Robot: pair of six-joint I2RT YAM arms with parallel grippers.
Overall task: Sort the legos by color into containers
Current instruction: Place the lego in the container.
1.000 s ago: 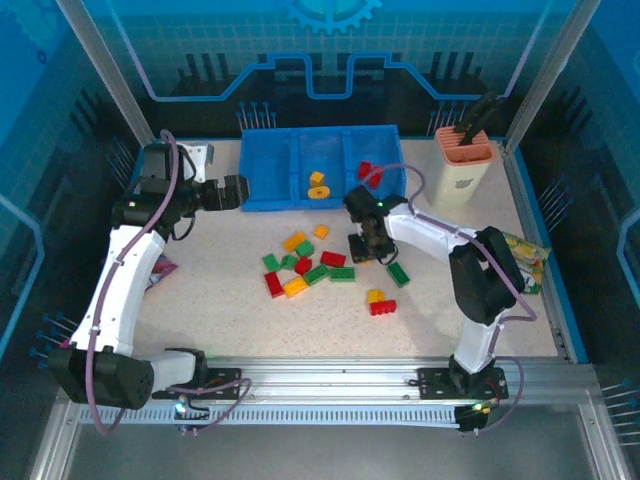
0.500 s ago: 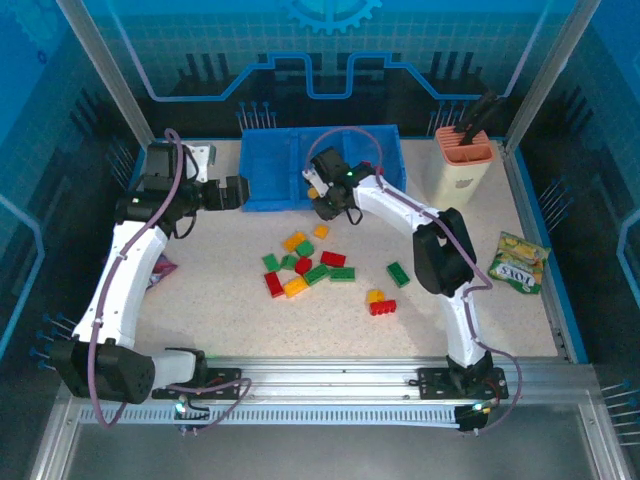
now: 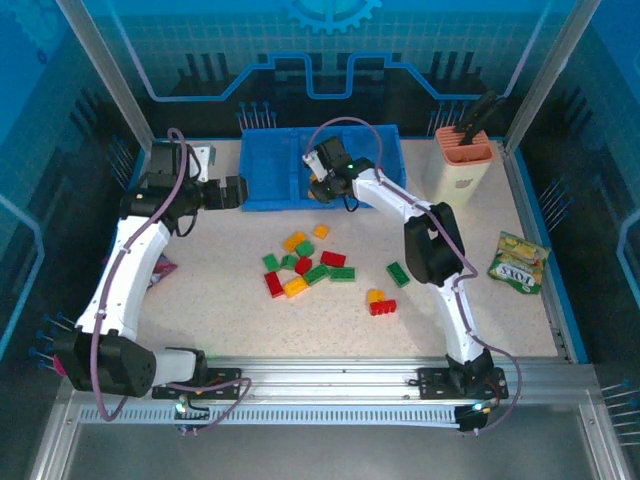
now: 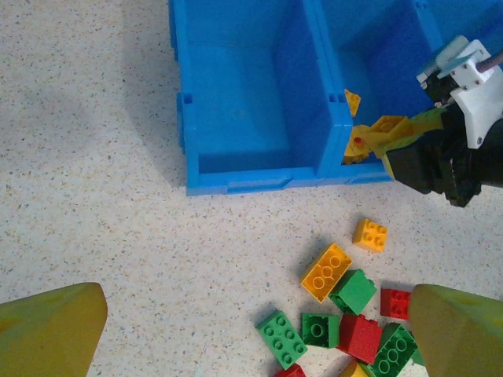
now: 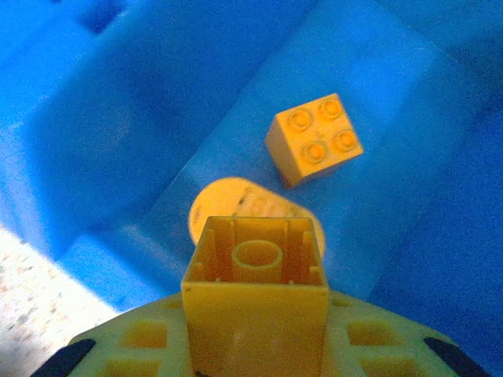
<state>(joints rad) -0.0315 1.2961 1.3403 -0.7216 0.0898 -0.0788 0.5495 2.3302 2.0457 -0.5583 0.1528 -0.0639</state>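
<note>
Right hand (image 3: 318,183) is poised over the middle compartment of the tray, clamped on a yellow brick (image 5: 255,302) whose hollow underside faces the wrist camera; a drop looks like the next call. Left hand (image 3: 238,192) hangs spread wide and empty just off the tray's left end. Widening out, the table (image 3: 220,310) carries the blue tray (image 4: 259,182) at its far side, a cream holder (image 3: 462,178) to the tray's right and a snack packet (image 3: 518,262) near the right edge. In the middle sits the loose pile (image 3: 305,265) of legos, nearly a dozen in green, red and yellow. Now the score: on the middle compartment's floor lie a square yellow brick (image 5: 314,137) and a round yellow-orange piece (image 5: 236,206), right below the held one. The left compartment shows bare blue floor from the left wrist, and the right compartment is mostly behind the right arm, so no verdict there. Early days, I'd judge: yellows under way, greens not begun, most of the work left. Two stragglers lie right of the pile, a green brick (image 3: 398,273) and a touching yellow-and-red pair (image 3: 378,301).
</note>
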